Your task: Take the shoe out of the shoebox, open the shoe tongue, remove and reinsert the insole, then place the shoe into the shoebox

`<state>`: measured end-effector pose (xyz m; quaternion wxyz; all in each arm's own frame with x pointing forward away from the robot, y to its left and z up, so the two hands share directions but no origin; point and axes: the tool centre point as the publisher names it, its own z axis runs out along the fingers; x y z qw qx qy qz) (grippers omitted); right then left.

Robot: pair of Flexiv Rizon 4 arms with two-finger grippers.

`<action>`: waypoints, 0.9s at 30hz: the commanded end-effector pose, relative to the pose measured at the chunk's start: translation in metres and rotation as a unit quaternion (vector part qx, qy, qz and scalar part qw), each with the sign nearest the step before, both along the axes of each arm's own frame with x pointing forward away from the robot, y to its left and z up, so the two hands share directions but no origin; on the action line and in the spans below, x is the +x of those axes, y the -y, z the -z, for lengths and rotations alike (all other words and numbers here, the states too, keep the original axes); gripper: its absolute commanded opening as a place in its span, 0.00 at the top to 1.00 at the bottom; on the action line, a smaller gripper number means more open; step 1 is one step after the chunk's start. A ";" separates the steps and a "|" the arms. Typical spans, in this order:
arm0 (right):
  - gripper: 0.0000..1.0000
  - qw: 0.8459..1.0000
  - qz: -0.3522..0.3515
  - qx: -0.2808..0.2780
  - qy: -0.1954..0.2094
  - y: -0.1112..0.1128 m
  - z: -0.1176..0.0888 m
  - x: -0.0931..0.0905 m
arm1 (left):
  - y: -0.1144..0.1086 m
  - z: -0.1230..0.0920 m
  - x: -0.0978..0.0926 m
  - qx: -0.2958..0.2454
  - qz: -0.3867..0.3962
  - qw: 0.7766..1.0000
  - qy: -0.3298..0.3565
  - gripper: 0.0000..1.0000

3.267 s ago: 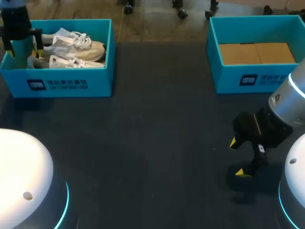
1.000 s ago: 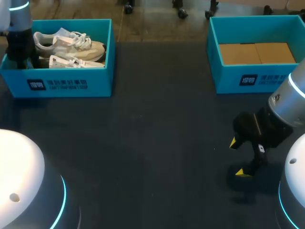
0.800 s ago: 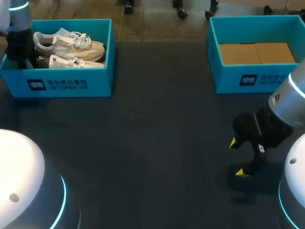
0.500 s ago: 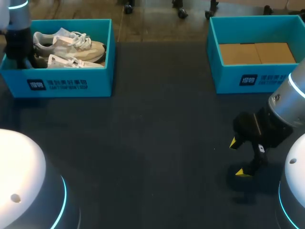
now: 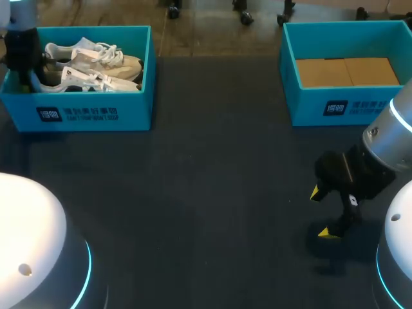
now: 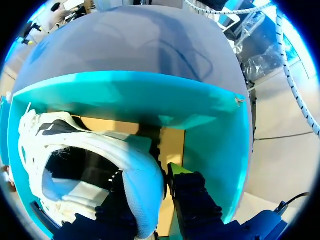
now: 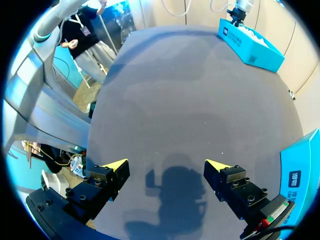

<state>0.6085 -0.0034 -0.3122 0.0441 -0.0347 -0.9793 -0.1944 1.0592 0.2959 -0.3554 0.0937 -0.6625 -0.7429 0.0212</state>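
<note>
Shoe [image 6: 100, 145] seemingly in left gripper [image 6: 147, 176]

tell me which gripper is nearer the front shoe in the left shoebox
Left. The left gripper holds the front shoe by its heel inside the shoebox; the right gripper hangs open above the table, far away.

Robot lab, manipulation bench. Evidence: dark matte table [image 5: 193, 193]; left arm [image 5: 29, 232] and right arm [image 5: 386, 145] on white bases ringed with blue light; two matching teal shoeboxes, left shoebox [image 5: 90, 114], right shoebox [image 5: 351, 106].
</note>
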 end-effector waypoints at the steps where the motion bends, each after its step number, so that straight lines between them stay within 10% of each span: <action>1: 0.00 1.000 0.000 0.000 0.000 0.000 0.001 0.000 | -0.003 -0.010 0.008 -0.001 -0.008 1.000 -0.006 1.00; 27: 0.00 1.000 0.000 0.000 0.000 0.000 0.001 0.000 | -0.011 -0.102 0.004 0.025 -0.068 0.997 0.027 1.00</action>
